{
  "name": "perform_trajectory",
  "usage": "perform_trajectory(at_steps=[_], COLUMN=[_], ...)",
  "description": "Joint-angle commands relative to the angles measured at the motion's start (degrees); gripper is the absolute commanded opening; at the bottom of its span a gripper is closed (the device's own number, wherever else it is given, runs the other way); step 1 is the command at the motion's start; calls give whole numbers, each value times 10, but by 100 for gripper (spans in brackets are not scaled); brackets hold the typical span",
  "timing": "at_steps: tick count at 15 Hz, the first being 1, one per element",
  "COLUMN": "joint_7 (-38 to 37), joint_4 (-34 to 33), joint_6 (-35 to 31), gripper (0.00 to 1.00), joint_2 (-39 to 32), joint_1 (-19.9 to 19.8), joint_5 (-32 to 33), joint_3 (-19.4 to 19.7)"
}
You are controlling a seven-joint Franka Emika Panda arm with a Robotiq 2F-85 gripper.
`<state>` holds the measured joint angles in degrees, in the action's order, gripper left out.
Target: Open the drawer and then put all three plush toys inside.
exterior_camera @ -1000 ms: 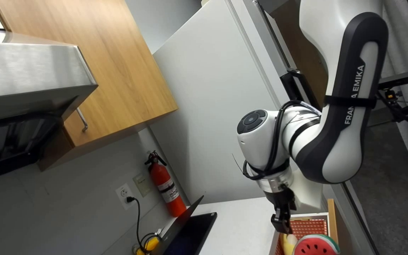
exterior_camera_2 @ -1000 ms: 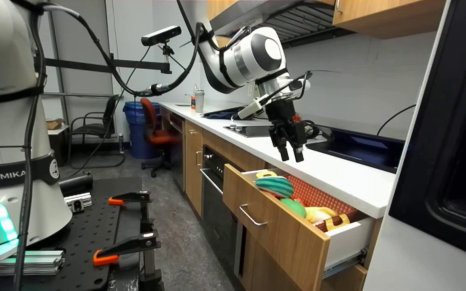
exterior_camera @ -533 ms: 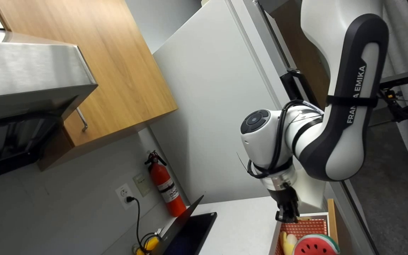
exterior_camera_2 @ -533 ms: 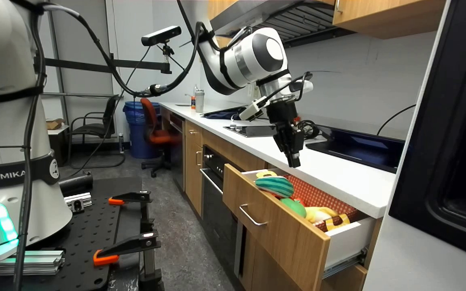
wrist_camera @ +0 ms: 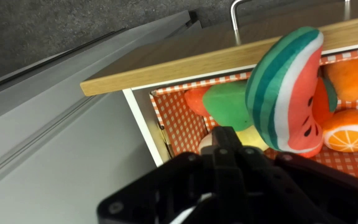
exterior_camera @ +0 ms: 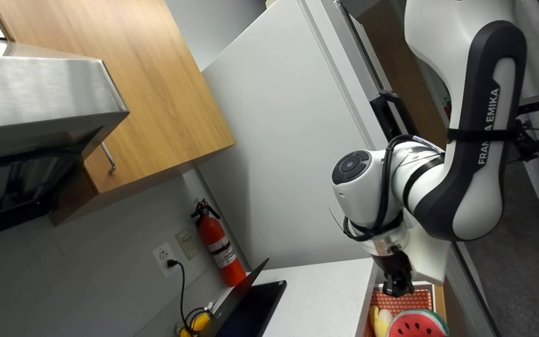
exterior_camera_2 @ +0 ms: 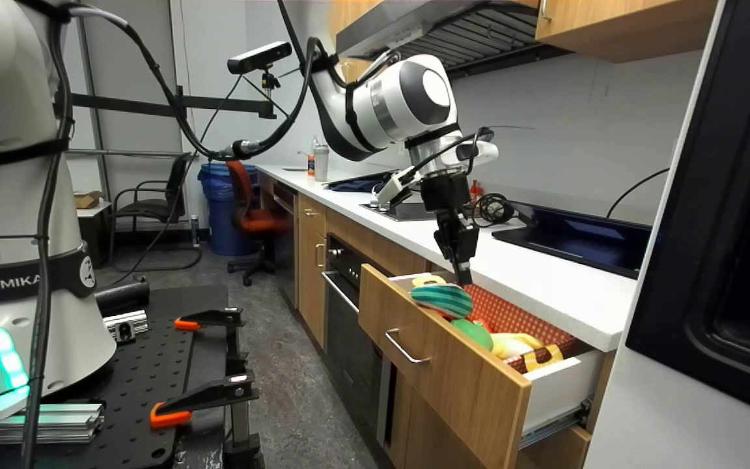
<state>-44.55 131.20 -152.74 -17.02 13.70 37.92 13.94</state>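
Wrist view: the gripper (wrist_camera: 227, 131) is dark, blurred and cut off by the bottom edge. Just beside its tips, the yellow toy (wrist_camera: 252, 137) is partly hidden behind the gripper and the watermelon toy (wrist_camera: 286, 93) (full outline not determinable). The watermelon toy also covers part of the green toy (wrist_camera: 227, 104) ahead of the tips. In an exterior view, below the gripper, the bottom edge cuts off the watermelon toy and the drawer (exterior_camera: 440, 299).

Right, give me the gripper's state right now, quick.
Gripper: closed, fingers together, holding nothing.
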Motion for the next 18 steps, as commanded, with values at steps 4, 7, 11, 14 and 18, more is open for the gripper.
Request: perform_trajectory(at_steps=[4, 7, 11, 14, 18], joint_7=[-15, -3, 29, 55, 86], joint_4=[25, 27, 31, 30, 19], joint_6=[20, 21, 22, 17, 10], gripper=[0, 0, 0, 0, 0], joint_2=[24, 22, 19, 18, 12], joint_1=[-9, -11, -19, -21, -16], joint_5=[11, 0, -35, -70, -102], joint_3=[-18, -33, -63, -79, -88])
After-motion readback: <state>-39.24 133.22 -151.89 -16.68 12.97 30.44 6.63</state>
